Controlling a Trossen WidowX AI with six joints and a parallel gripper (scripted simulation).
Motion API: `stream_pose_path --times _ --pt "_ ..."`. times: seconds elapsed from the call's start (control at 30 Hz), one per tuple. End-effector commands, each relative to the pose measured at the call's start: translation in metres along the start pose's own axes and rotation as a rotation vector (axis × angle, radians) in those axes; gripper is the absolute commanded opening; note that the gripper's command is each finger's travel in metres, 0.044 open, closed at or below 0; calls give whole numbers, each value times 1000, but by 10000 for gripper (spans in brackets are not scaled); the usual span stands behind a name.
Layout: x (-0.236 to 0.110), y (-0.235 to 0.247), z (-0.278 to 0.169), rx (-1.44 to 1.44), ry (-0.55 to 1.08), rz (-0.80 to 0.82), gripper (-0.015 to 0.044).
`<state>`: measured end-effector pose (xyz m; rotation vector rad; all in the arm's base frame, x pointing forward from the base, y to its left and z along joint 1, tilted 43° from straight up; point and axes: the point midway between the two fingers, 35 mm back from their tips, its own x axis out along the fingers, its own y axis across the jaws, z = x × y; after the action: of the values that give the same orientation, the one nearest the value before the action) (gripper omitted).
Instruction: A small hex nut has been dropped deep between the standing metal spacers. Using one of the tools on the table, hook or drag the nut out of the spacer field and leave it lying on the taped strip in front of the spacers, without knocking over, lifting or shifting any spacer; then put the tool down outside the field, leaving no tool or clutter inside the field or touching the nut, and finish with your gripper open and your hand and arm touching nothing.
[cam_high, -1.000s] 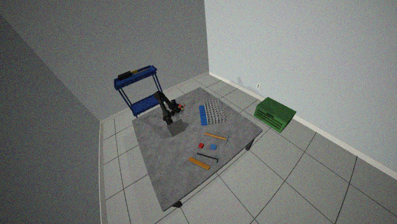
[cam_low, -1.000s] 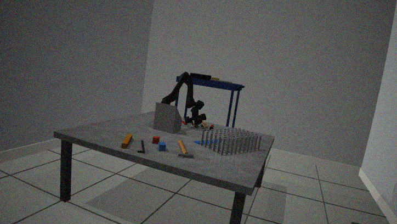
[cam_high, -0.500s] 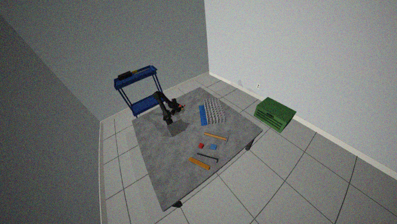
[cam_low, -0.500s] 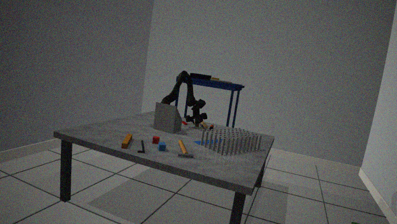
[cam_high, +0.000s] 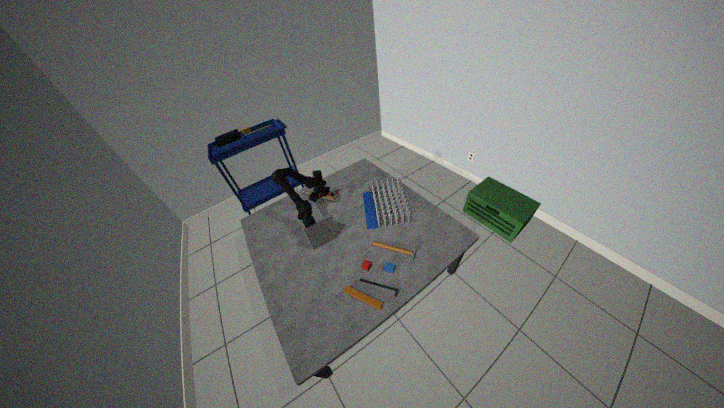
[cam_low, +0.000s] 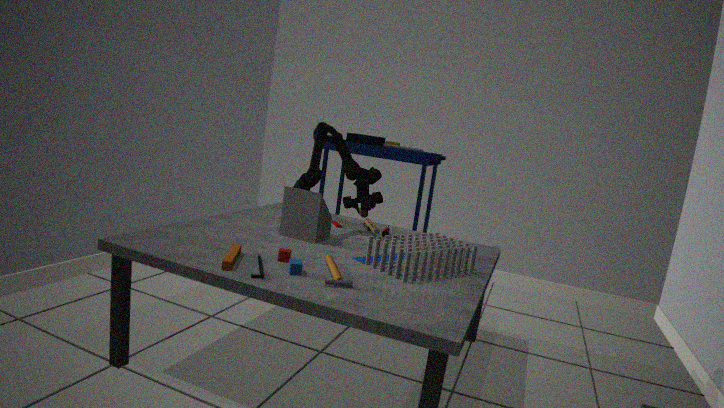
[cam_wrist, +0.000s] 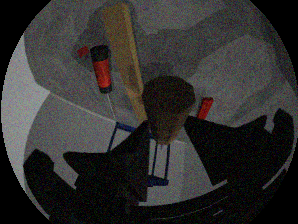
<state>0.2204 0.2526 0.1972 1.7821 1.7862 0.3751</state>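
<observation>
The field of standing metal spacers (cam_high: 390, 202) (cam_low: 423, 253) is on the right half of the table, with the blue taped strip (cam_high: 370, 210) (cam_low: 360, 259) along its left side. The nut is hidden among the spacers. My gripper (cam_high: 324, 194) (cam_low: 363, 208) (cam_wrist: 165, 121) hangs over the back of the table, left of the field, and is shut on the brown tool handle (cam_wrist: 166, 106). A tan wooden stick (cam_wrist: 123, 43) (cam_low: 371, 225) and a red-handled screwdriver (cam_wrist: 101, 72) lie on the table under it.
At the front lie a hammer-like tool with an orange handle (cam_high: 392, 248) (cam_low: 332, 267), a black hex key (cam_high: 378, 286) (cam_low: 259, 266), an orange block (cam_high: 363, 297) (cam_low: 231, 256), a red cube (cam_high: 366, 265) and a blue cube (cam_high: 388, 267). A blue cart (cam_high: 246, 139) stands behind, a green toolbox (cam_high: 501, 206) on the floor.
</observation>
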Motion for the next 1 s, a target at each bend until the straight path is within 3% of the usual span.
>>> stream_pose_path --times 0.0,0.43,0.97 --pt "-18 6 -15 -22 10 4 0" --pt "-67 6 -56 -12 26 13 0" --pt "-71 15 -56 -208 -34 44 0"
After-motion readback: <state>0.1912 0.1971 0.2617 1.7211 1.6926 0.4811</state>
